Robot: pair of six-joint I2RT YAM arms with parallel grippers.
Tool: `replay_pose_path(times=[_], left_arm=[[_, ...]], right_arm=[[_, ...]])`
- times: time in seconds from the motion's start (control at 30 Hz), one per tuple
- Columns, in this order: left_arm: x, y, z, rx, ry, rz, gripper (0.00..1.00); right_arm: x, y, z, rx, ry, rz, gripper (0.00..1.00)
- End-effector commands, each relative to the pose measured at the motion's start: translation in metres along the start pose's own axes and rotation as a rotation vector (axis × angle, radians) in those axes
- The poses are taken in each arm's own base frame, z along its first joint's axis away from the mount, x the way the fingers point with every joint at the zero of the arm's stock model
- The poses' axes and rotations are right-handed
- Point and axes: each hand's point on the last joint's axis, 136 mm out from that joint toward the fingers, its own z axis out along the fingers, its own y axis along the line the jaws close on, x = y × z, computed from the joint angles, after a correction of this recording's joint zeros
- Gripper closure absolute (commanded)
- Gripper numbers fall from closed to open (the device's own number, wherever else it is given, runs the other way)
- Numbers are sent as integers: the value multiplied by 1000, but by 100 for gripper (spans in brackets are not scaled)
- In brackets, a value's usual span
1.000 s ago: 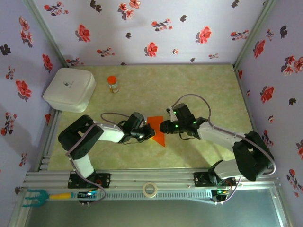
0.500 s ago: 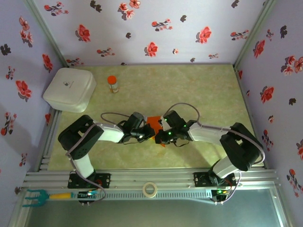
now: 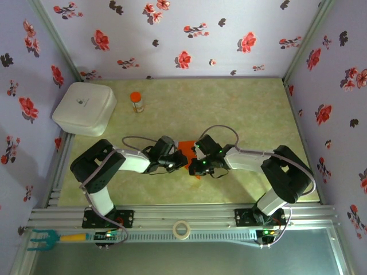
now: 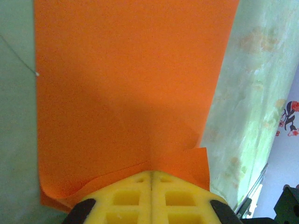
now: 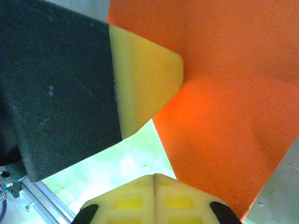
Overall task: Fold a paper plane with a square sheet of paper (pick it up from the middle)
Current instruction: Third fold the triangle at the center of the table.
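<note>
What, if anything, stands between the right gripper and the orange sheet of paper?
Nothing visible does. The right gripper, jaws shut, sits at the edge of the square sheet of paper; the left gripper meets the sheet beside it, not between them.

Table (image 3: pixel 246 109): white box (image 3: pixel 84 107), bottle (image 3: pixel 136 102), orange paper (image 3: pixel 184 144)

So, the thin bright orange sheet of paper (image 5: pixel 224 116) is seen creased. The right gripper (image 5: pixel 153 183) is pressed closed, touching its edge. The left gripper (image 5: pixel 170 74), yellow-padded, is pressed against it, mottled green tabletop (image 5: pixel 126 161) beside the sheet.
</note>
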Motion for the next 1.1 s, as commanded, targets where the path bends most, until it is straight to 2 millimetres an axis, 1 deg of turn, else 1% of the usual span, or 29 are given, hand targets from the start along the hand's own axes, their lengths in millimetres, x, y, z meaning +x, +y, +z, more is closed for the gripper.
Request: replay_pose_path(times=[0.0,0.43,0.5,0.57,0.7,0.77,0.87,1.0,1.07], left_arm=[[11,23,2,-77,25,4,100],[11,25,3,-79,25,1,100],[11,25,3,-79,25,1,100],[11,26,3,-80,28,-1,100],[11,25,4,-79,27,1,100],[11,25,4,-79,28,1,100],[11,24,4,-78,25,0,100],[11,25,4,-78,27,0,100],[11,25,4,-78,29,0,100]], right_arm=[[8,-8,3,27,23,4,100],[18,-20,5,33,25,42,99],[17,-20,3,31,18,44,99],[15,-16,0,18,12,41,99],[6,2,-13,-30,-23,11,99],[3,9,-16,-40,-30,-5,99],[-2,14,-13,-39,-23,-20,99],[-7,14,1,-12,0,-35,99],[-10,10,7,8,0,-31,99]])
